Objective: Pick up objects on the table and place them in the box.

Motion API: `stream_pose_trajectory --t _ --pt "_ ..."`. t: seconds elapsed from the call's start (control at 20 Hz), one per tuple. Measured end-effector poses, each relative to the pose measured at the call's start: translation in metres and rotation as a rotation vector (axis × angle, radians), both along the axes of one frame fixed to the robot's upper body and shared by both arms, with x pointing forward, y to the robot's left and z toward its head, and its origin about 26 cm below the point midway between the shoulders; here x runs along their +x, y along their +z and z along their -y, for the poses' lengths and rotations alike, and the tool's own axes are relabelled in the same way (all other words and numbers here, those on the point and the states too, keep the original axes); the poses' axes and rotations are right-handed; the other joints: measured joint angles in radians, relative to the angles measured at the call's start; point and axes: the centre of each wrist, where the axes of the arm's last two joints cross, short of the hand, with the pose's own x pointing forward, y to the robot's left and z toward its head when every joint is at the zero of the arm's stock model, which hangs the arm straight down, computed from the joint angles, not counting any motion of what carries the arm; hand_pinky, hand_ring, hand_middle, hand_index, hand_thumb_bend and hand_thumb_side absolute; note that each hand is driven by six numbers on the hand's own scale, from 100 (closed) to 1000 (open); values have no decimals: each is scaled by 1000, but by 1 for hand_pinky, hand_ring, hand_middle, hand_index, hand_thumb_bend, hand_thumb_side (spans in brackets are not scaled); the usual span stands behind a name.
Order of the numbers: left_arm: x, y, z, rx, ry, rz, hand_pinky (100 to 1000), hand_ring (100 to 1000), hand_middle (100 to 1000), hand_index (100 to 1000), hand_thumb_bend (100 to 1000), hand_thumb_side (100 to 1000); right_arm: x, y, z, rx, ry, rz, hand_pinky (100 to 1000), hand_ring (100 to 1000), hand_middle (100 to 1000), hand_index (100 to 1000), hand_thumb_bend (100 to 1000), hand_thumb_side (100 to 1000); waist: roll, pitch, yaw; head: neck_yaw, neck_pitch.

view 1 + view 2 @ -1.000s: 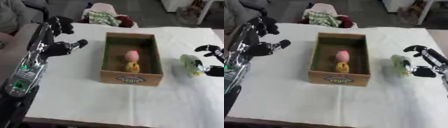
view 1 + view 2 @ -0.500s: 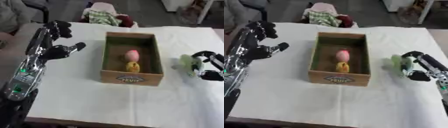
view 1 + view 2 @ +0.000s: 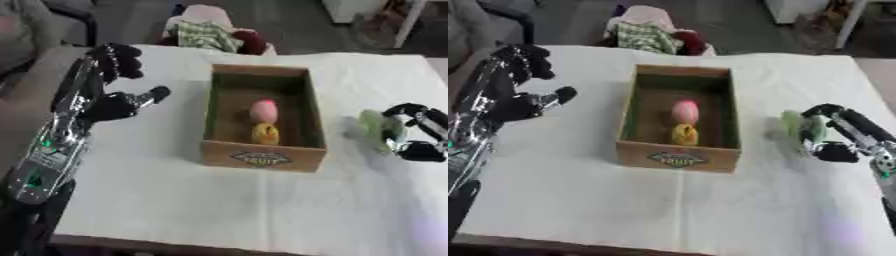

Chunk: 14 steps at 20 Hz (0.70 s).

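Pale green object (image 3: 795, 128) on the surface (image 3: 710, 200), right of the box (image 3: 677, 156). Right hand (image 3: 833, 135) curls around it, fingers above, thumb below. Looks light, smooth, possibly slippery: grip across its middle. Left hand (image 3: 112, 102) idle, fingers relaxed, holding nothing.

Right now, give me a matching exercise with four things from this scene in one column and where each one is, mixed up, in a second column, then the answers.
Things:
1. pink object
2. pale green object
3. left hand
4. pile of cloth

Places:
A. beyond the table's far edge
B. inside the box
C. raised over the table, left of the box
D. in the right hand, right of the box

Pairs: 1-B, 2-D, 3-C, 4-A
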Motion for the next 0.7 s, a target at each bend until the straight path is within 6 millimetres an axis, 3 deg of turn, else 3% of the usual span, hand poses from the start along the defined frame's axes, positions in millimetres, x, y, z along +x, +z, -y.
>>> stream_pose_trajectory --t 0.15,0.5,0.6,0.7 --pt "0 -1 1 -3 1 -3 676 552 512 668 715 100 0 2 -1 -50 -1 13 742 1000 856 882 100 385 0 0 1 0 0" --pt "-1 -2 0 -4 4 -8 675 552 512 668 714 100 0 2 -4 -147 15 62 727 1000 837 871 100 401 0 0 3 0 0" --pt "-1 -3 0 -5 5 -9 675 551 512 668 714 100 1 3 -6 -164 20 70 691 991 806 848 100 411 0 0 4 0 0" --pt "-1 -3 0 -5 6 -10 675 551 512 668 711 100 2 4 -6 -180 22 75 586 893 710 743 100 409 0 0 5 0 0"
